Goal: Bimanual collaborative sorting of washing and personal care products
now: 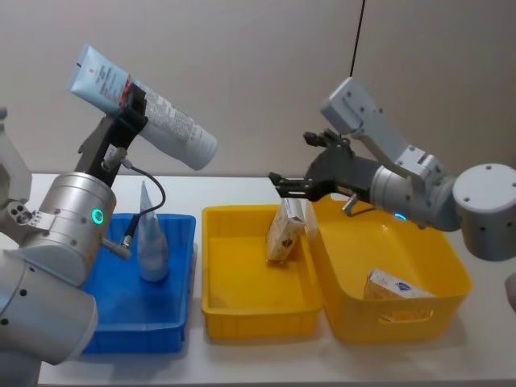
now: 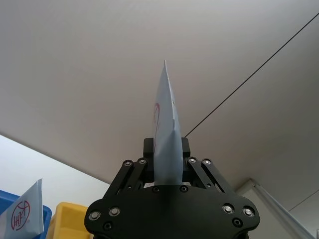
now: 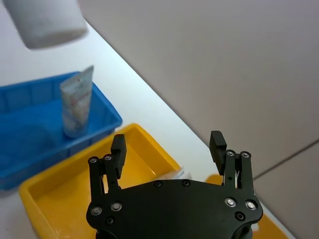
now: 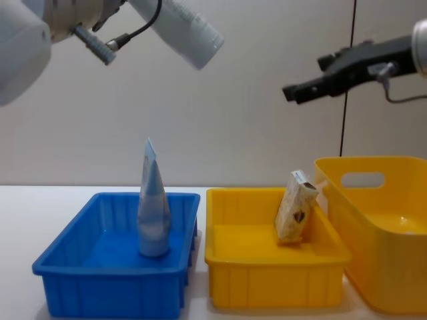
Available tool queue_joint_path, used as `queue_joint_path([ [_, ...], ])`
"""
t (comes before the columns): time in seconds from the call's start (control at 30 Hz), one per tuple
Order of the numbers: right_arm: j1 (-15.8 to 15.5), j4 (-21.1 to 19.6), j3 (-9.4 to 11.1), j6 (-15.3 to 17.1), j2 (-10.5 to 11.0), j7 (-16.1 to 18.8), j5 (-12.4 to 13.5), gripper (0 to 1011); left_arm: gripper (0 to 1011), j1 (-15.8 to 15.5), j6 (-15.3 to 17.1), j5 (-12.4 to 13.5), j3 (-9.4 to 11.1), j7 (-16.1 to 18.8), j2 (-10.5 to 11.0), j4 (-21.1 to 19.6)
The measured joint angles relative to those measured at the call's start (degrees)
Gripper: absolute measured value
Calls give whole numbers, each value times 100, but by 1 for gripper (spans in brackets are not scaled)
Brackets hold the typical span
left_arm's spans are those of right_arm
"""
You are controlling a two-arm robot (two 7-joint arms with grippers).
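Observation:
My left gripper (image 1: 131, 103) is raised high over the blue bin (image 1: 173, 322) and shut on a pale blue-white squeeze tube (image 1: 173, 125), held slanted with its cap end toward the right. In the left wrist view this tube (image 2: 165, 124) stands edge-on between the fingers. A second tube (image 1: 151, 242) stands upright on its cap in the blue bin. A cream carton (image 1: 286, 230) leans in the shallow yellow tray (image 1: 242, 310). My right gripper (image 1: 284, 185) moves open well above that carton, nothing between its fingers (image 3: 118, 149). A white carton with a blue mark (image 1: 395, 286) lies in the deep yellow bin (image 1: 439, 302).
The three containers stand side by side on the white table (image 1: 242, 189): blue at the left, shallow yellow tray in the middle, deep yellow bin (image 4: 380, 227) at the right. A plain wall lies behind, and a black cable (image 1: 355, 36) hangs down it.

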Motion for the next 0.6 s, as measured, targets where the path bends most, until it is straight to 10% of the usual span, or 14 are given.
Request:
queue_joint_path([
  [0.6, 276, 72, -290, 124, -223, 349, 216, 1004, 253, -90, -293, 155, 171, -23, 77, 166],
])
